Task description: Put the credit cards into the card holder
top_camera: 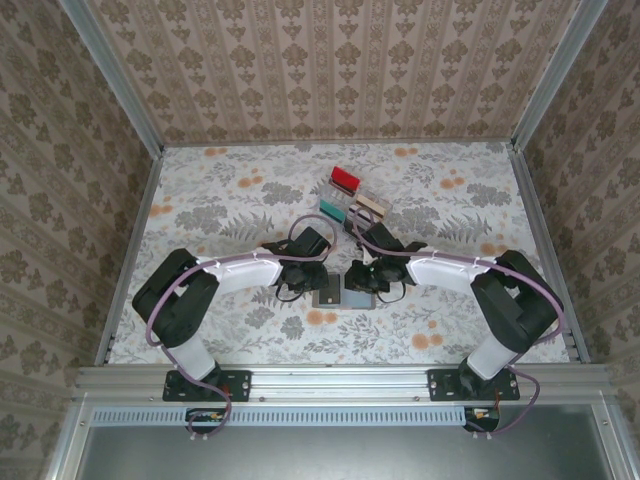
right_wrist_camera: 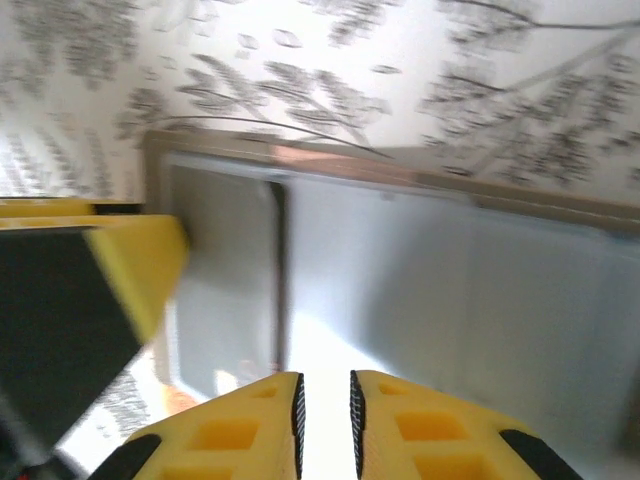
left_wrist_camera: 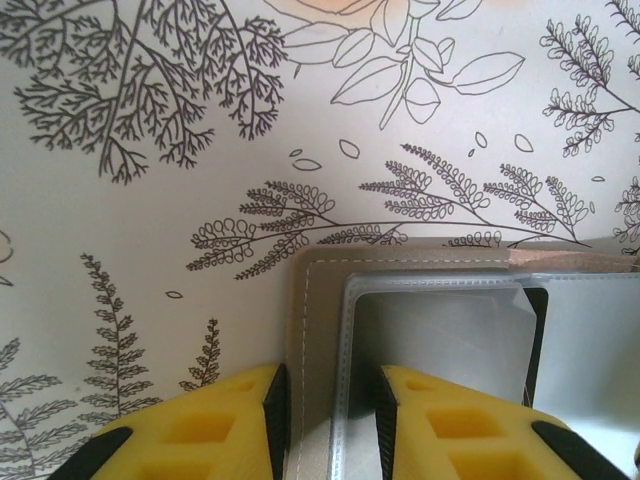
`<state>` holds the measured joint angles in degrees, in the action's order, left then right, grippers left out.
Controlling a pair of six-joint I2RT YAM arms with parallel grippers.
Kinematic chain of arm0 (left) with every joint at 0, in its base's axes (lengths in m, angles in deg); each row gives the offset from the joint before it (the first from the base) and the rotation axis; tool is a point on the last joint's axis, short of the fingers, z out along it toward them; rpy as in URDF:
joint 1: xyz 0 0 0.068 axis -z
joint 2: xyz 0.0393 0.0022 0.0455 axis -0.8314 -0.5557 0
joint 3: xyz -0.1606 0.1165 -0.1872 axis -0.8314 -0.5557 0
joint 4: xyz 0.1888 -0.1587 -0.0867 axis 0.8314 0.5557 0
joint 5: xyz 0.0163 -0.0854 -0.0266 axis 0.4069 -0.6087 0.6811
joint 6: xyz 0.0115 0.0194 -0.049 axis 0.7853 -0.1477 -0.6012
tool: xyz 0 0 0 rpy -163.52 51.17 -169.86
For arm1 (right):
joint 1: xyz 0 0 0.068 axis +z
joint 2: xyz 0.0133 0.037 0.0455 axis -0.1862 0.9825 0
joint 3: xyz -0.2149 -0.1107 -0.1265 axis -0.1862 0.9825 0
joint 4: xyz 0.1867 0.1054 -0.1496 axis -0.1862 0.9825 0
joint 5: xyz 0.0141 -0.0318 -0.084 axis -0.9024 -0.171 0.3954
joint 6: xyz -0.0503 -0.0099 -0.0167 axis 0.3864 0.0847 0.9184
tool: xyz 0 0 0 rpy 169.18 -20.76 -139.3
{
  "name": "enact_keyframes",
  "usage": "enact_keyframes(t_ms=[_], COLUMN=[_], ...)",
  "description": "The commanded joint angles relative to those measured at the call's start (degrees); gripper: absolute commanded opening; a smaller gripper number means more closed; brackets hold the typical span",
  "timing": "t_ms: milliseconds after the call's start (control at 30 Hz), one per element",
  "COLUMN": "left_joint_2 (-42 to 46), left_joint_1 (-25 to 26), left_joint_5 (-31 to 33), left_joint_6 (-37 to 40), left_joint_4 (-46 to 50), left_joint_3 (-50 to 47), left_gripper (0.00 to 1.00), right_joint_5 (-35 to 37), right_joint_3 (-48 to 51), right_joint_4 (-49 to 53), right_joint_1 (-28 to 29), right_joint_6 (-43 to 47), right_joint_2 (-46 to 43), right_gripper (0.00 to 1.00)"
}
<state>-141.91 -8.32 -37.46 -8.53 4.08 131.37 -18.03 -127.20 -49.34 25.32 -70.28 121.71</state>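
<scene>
Top view: card holder (top_camera: 343,296) lay open at centre frame, with the left gripper (top_camera: 316,284) and right gripper (top_camera: 368,283) meeting over it. I counted four credit cards (top_camera: 345,180), red, teal, beige and dark grey, upper centre in a clear rack (top_camera: 360,195). The table (top_camera: 220,210) had open room either side.

Left wrist: jaws part-open astride the holder's left edge.

Right wrist, blurred: jaws nearly closed over the pockets. I couldn't tell whether they held anything.
</scene>
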Motion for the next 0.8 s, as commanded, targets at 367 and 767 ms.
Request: enact_keyframes(t_ms=[367,767], left_joint_2=[-0.9,4.6], left_joint_1=[-0.1,-0.1], left_joint_5=[0.3,0.0], left_joint_6=[0.0,1.8], left_joint_4=[2.2,2.5], left_joint_3=[-1.4,0.9], left_gripper=[0.3,0.37], right_joint_5=[14.8,23.1], right_joint_3=[-2.8,-16.4], right_joint_4=[15.2,24.4], right_joint_1=[0.2,-2.5], right_joint_6=[4.6,17.8], right_joint_2=[-1.6,-7.2], right_gripper=[0.14,0.22])
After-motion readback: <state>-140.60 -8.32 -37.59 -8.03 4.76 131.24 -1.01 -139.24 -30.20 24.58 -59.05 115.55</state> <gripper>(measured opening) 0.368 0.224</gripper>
